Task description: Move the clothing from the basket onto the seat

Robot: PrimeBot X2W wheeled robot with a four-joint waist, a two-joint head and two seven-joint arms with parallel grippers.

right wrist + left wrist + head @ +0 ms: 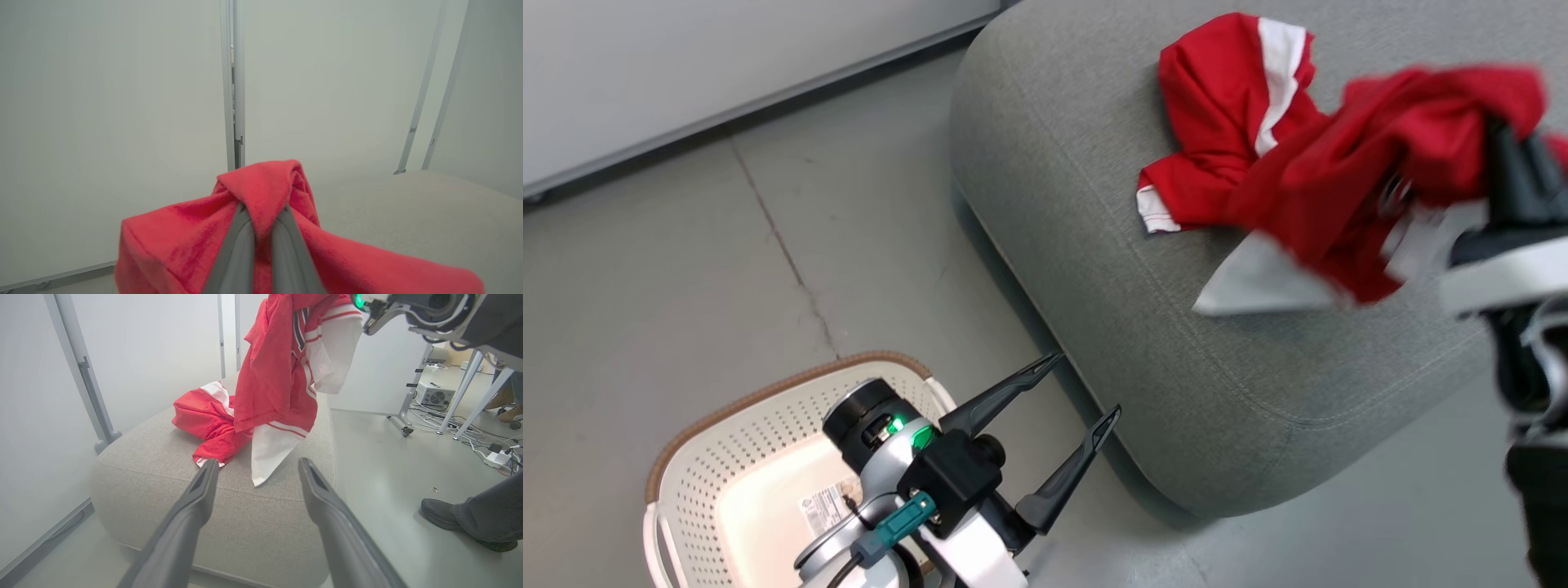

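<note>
The right gripper [263,209] has its fingers pinched almost together on a bunch of red fabric. One piece of the clothing, the hanging garment [1372,163], dangles from them above the seat [1094,261]. The fabric folds over the fingertips and falls away on both sides of them. Its white panels and striped trim hang below the grip. The lowest white corner comes down to the seat's top near the edge closest to the robot, but I cannot tell whether it touches the seat.

The other piece, the lying garment [1225,122], sits crumpled on top of the seat, further in from that edge. It is red with a broad white stripe and a white cuff. The hanging garment overlaps it, either touching it or just in front of it.

The left gripper [1086,382] is off the seat, just beside its near lower corner and above the floor [768,245]. Its fingers are spread wide with nothing between them, and their tips point toward the seat. Both garments are well beyond the tips.

The basket [727,457] stands on the floor near that same corner of the seat, under the left arm, with a label [829,502] showing on its pale bottom. A person's shoe [443,512] rests on the floor beside the seat.
</note>
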